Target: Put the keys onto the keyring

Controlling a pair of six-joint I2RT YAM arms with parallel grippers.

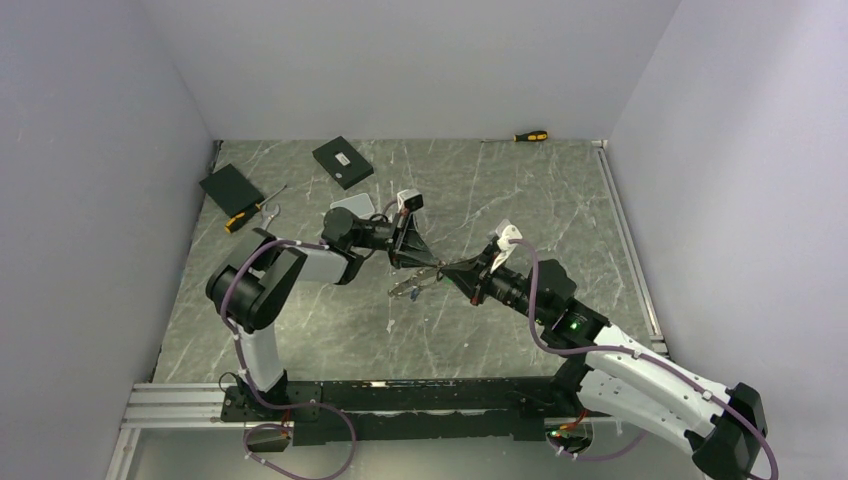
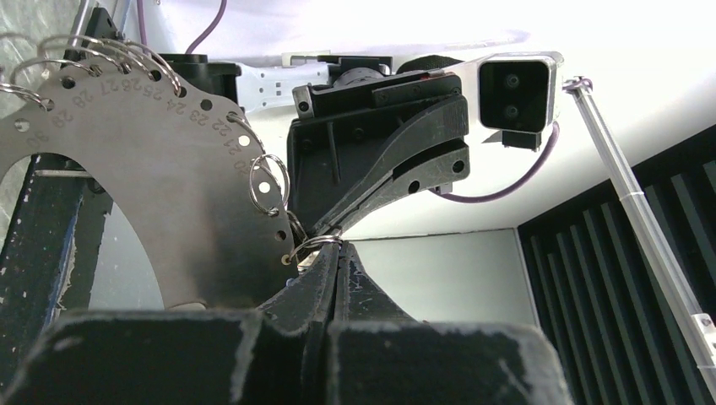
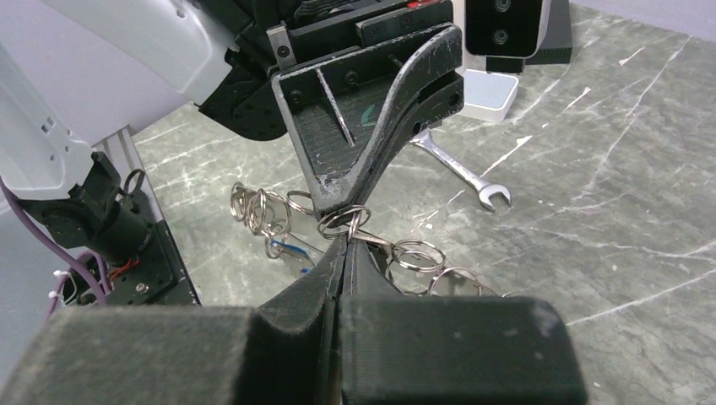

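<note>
Meeting tip to tip above the middle of the counter (image 1: 300, 330) in the top view, the left fingers (image 1: 415, 255) and the right fingers (image 1: 455, 272) hold the keyring (image 1: 412, 287), which hangs just below and between them as a silver cluster too small to resolve. Two black boxes (image 1: 342, 161) and an orange-handled screwdriver (image 1: 250, 212) lie at the upper left.

From the left wrist, the left fingers fill the bottom of the frame, pressed together on a small split ring (image 2: 317, 245). The right fingers reach down from the upper middle, also closed, with their tips at that same ring. The keyring shows as a curved steel plate across the left, with numbered holes that carry more rings.

From the right wrist, the closed right fingers rise from the bottom and the closed left fingers descend from above, both pinching the ring at centre. Linked rings trail to either side above the counter, with a blue tag (image 3: 291, 251) among them. A combination wrench (image 3: 460, 169) lies on the counter at right of centre.
</note>
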